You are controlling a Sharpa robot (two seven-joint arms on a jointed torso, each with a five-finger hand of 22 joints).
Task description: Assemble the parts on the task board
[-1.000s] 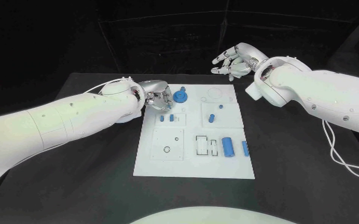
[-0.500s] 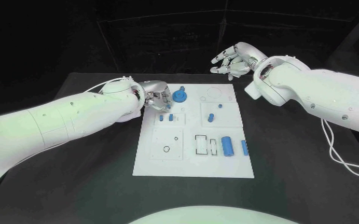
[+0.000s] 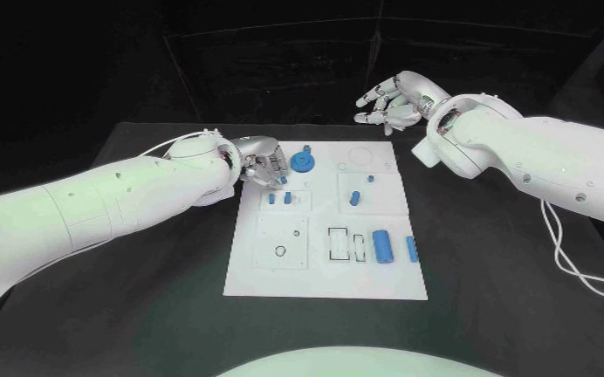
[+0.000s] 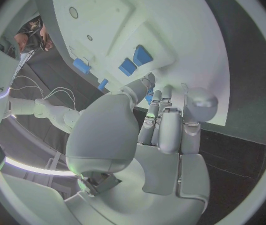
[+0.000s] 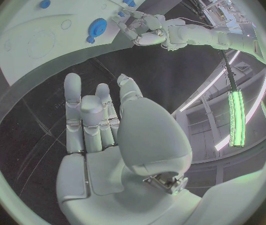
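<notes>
The white task board (image 3: 279,259) lies in the middle of the black table. On it are a round blue part (image 3: 304,162), two small blue blocks (image 3: 279,198), a blue peg (image 3: 356,198) and a blue cylinder (image 3: 384,247). My left hand (image 3: 261,166) hovers low over the board's far left corner, fingers curled in beside the round part. In the left wrist view its fingers (image 4: 164,120) reach towards the blocks (image 4: 135,61), and a bit of blue shows at the fingertips; whether it is held I cannot tell. My right hand (image 3: 394,102) hangs high behind the board, fingers apart, holding nothing.
Empty recesses (image 3: 342,243) lie in the board's near half, beside another blue part (image 3: 412,249) at its right edge. A white cable (image 3: 563,250) trails from my right arm over the table's right side.
</notes>
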